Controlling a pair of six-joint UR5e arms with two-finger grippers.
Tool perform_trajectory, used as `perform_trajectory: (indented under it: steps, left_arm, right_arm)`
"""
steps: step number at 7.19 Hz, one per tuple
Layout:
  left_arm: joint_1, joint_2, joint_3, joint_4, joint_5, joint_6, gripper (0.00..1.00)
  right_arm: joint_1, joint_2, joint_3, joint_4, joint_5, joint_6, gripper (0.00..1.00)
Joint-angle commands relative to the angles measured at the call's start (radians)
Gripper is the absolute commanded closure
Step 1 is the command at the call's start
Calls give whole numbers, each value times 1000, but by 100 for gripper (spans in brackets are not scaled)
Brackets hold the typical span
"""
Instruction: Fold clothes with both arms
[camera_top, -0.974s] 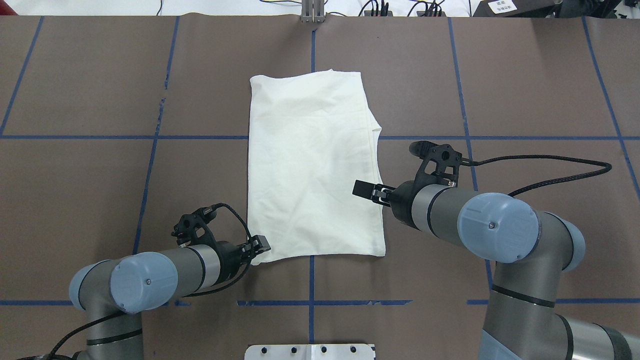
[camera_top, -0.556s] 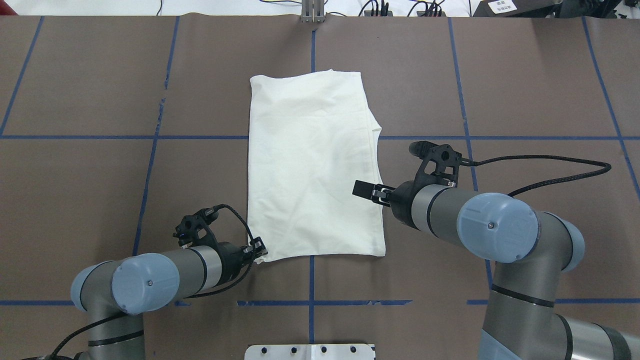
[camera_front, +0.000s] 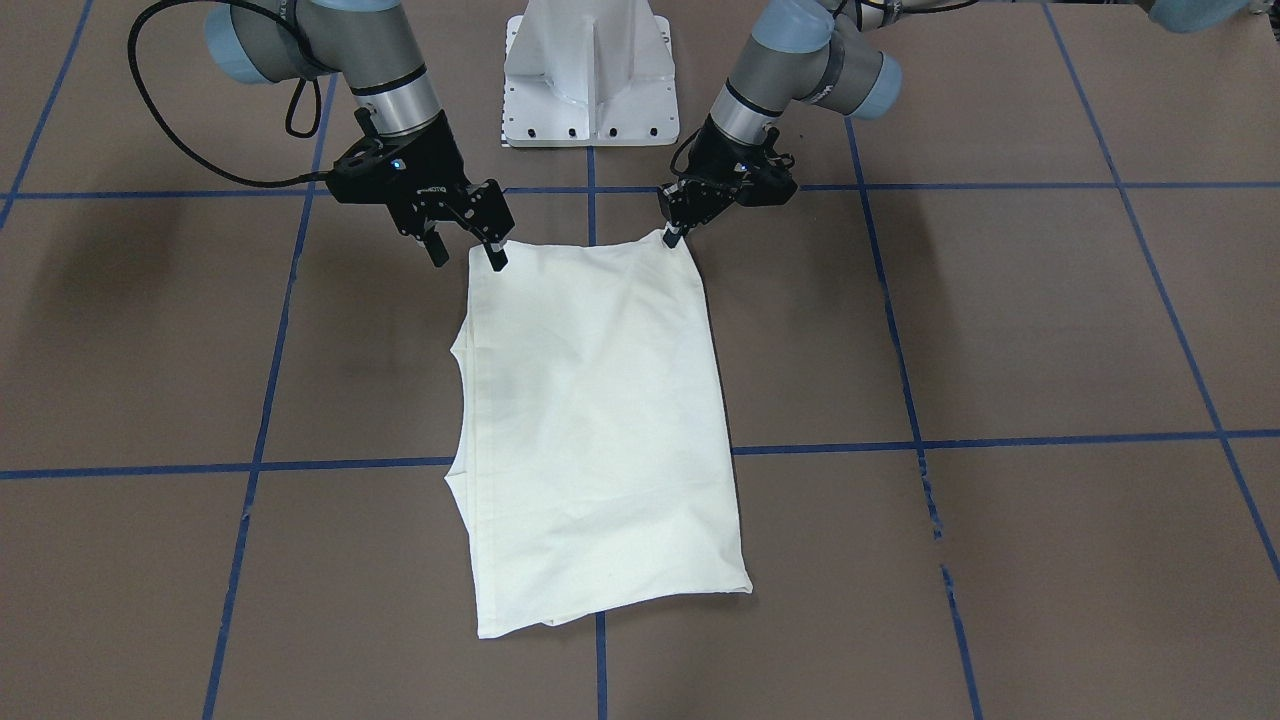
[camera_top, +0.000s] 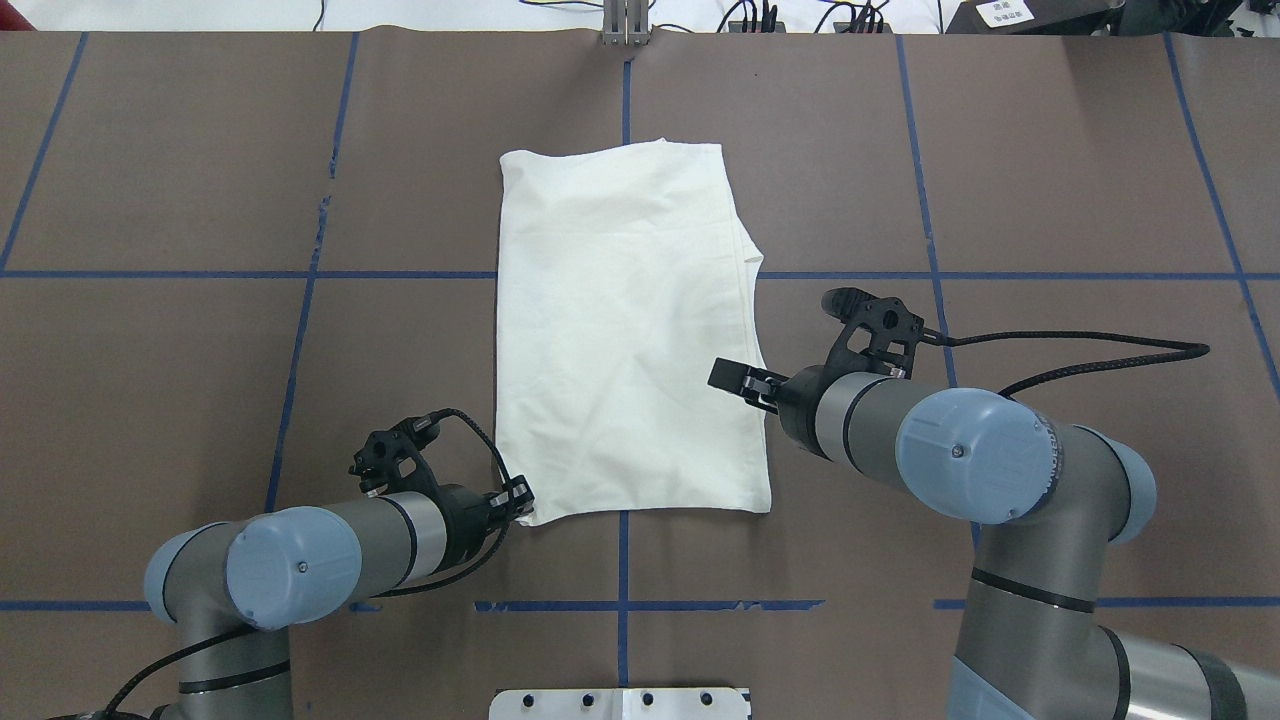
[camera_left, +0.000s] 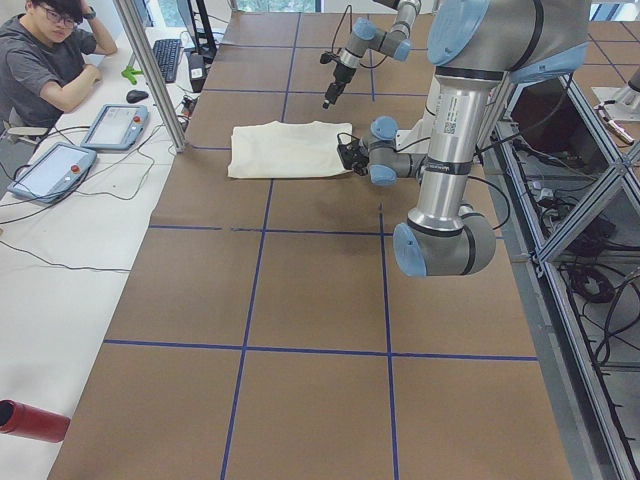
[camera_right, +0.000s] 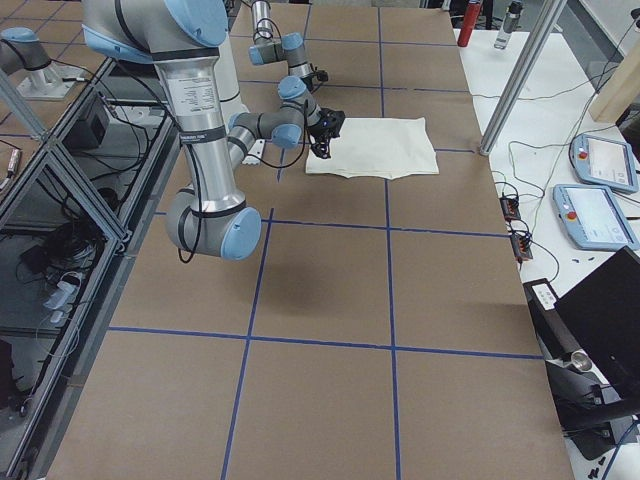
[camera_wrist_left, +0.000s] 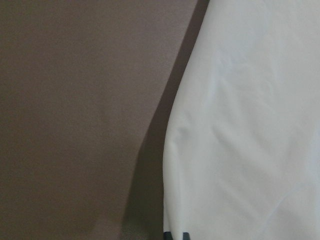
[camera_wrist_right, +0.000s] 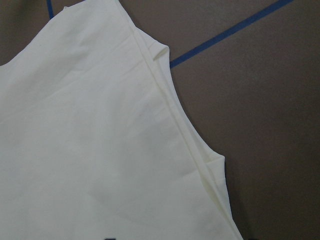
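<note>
The clothes are one cream shirt (camera_top: 620, 330), folded into a tall rectangle with its plain side up on the brown table (camera_top: 200, 350). No print shows. My left gripper (camera_top: 520, 503) sits low at the shirt's corner nearest the robot's left and is shut on that corner, which is also seen in the front-facing view (camera_front: 673, 236). The left wrist view shows the cloth (camera_wrist_left: 250, 125) right up close. My right gripper (camera_front: 467, 255) hangs open just above the shirt's right edge near the robot-side corner, touching nothing. The right wrist view looks down on that edge of the shirt (camera_wrist_right: 100, 150).
The white pedestal base (camera_front: 590, 70) stands at the robot's edge between the arms. Blue tape lines (camera_top: 623, 605) grid the table. A person (camera_left: 40, 60) sits at a side desk with tablets (camera_left: 115, 125). A red cylinder (camera_left: 30, 420) lies off the table's end.
The left gripper, open a second ago, has shut on the shirt's near left corner. The right arm's elbow has shifted a little left; its gripper stays open.
</note>
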Motion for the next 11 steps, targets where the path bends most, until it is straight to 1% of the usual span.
perform_trajectory:
  steps: [1, 3, 4, 5, 6, 9, 10, 11]
  left_arm:
    - [0, -1, -1, -1, -1, 1, 100]
    - [0, -9, -2, 0, 0, 1, 100]
    - [0, -10, -2, -1, 0, 1, 100]
    - [0, -10, -2, -1, -1, 1, 100]
    - [0, -10, -2, 0, 0, 1, 100]
    - [0, -9, -2, -1, 0, 2, 100]
    - [0, -9, -1, 0, 0, 4, 100]
    - [0, -9, -2, -1, 0, 5, 100]
  right_arm:
    - [-73, 14, -7, -60, -23, 167, 28]
    - [-131, 19, -24, -123, -80, 235, 27]
    - [-145, 17, -34, -125, -102, 235, 25]
    - [-156, 34, -69, -125, -131, 248, 20]
    - [-156, 69, -118, -125, -143, 255, 19]
    - [-157, 79, -127, -125, -148, 266, 19]
    - [-159, 83, -128, -123, -151, 275, 22]
    - [-159, 82, -128, -123, -152, 277, 27]
